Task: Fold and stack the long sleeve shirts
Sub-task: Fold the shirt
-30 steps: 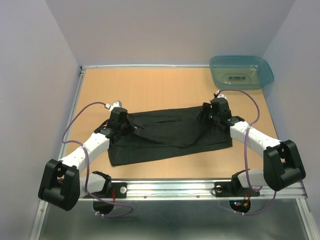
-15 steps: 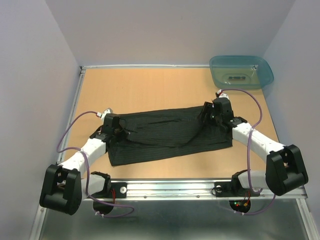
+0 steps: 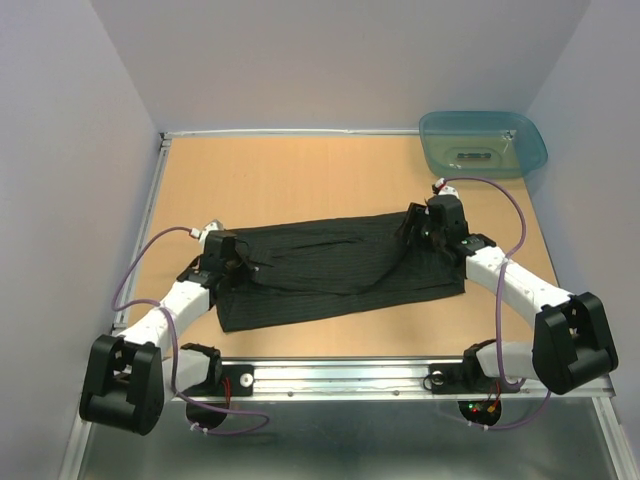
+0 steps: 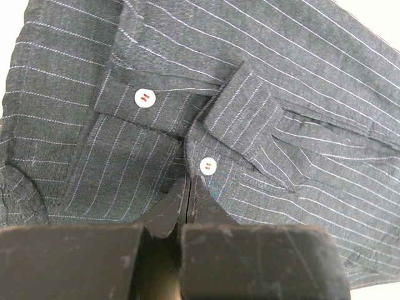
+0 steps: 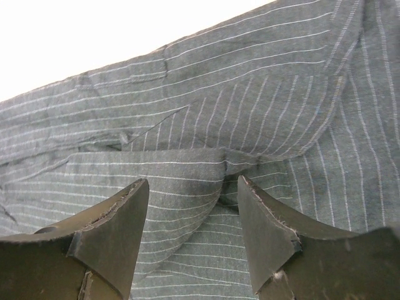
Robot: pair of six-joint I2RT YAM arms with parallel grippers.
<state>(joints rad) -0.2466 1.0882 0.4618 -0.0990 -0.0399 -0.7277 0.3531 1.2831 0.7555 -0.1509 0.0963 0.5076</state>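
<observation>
Left arm (image 3: 172,300) drawn back leftward, left gripper (image 4: 189,185) closed, apparently pinching shirt (image 3: 340,265), right gripper (image 5: 192,182) wide.

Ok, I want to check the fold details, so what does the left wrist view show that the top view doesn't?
Only the left wrist view shows two pale buttons with red thread, the thin stripes, and the left tool closed on a fold of the shirt. Only the top view shows the teal tub by the far right corner, the table, and the right tool at the shirt's right end. Both show the black shirt and the left tool at its left end.
</observation>
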